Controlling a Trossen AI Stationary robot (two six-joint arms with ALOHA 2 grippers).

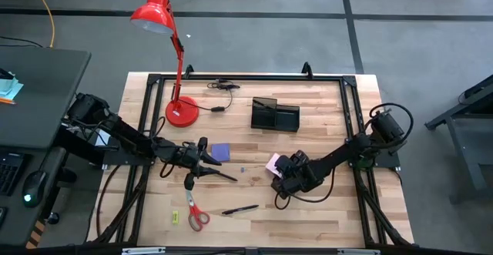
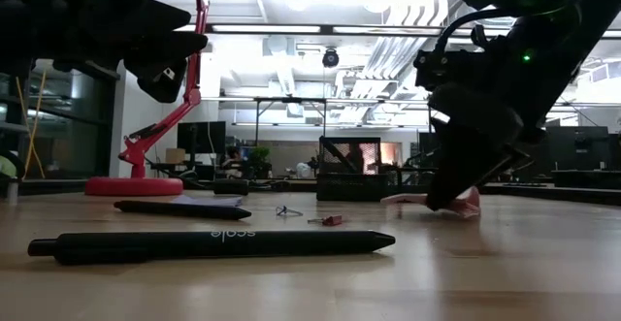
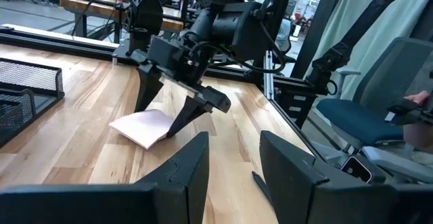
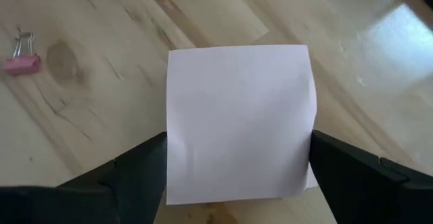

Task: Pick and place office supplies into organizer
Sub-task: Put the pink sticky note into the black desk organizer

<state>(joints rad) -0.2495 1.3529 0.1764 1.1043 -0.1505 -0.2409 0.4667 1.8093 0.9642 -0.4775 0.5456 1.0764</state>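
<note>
Pink square note pad (image 4: 240, 119) bowed just at table, right tool (image 4: 237, 160) gripping it by two opposite edges

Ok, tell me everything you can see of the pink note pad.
The pink note pad is a plain square block of pale pink paper, its top sheet blank and smooth. It is held bowed just at the wooden table, right of centre and nearer the front than the black organizer. The right gripper stands over it, its fingers gripping two opposite edges. A small pink binder clip lies apart from it.
</note>
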